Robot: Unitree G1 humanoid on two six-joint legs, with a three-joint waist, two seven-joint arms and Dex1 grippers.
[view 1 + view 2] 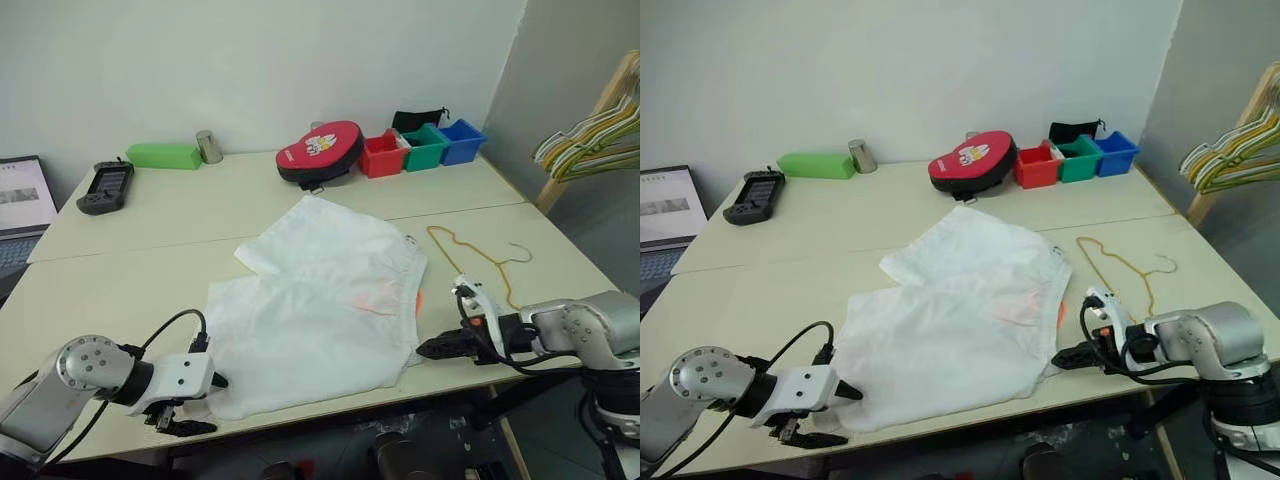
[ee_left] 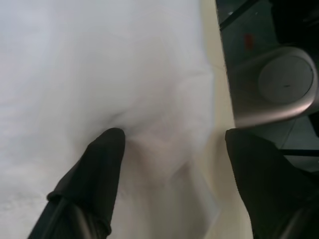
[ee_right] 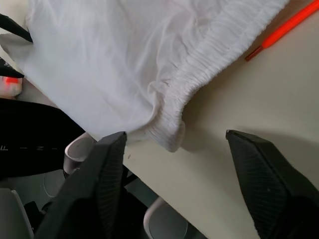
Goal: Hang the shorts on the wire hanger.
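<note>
**Shorts flat on table, both grippers spread and empty**

Lying spread across the near half of the cream table: the shorts, white, thin, rumpled, with a faint pink-orange mark near the waistband side. Gathered waistband facing 3 o'clock, its near corner curled right at the table's front edge.

At 3 o'clock of the shorts, just beside the waistband: the wire hanger, thin and yellowish-tan, flat on the table, hook toward 3 o'clock. Apart from the fabric over most of its length; possibly touching near the upper waistband corner, hard to tell there.

At 7 o'clock of the shorts: the left gripper, fingers wide apart, holding nothing. From the wrist camera, one finger over the white cloth, the other past the table's edge.

At 4 o'clock of the shorts: the right gripper, jaws spread, gripping nothing, aimed at the curled waistband corner, one fingertip just beside the hem. Orange drawstring end on the table next to the waistband.

Along the far edge, 11 to 1 o'clock: black handheld device, green box, red round case, then red, green and blue bins. At 2 o'clock, off the table: rack of coloured hangers.
</note>
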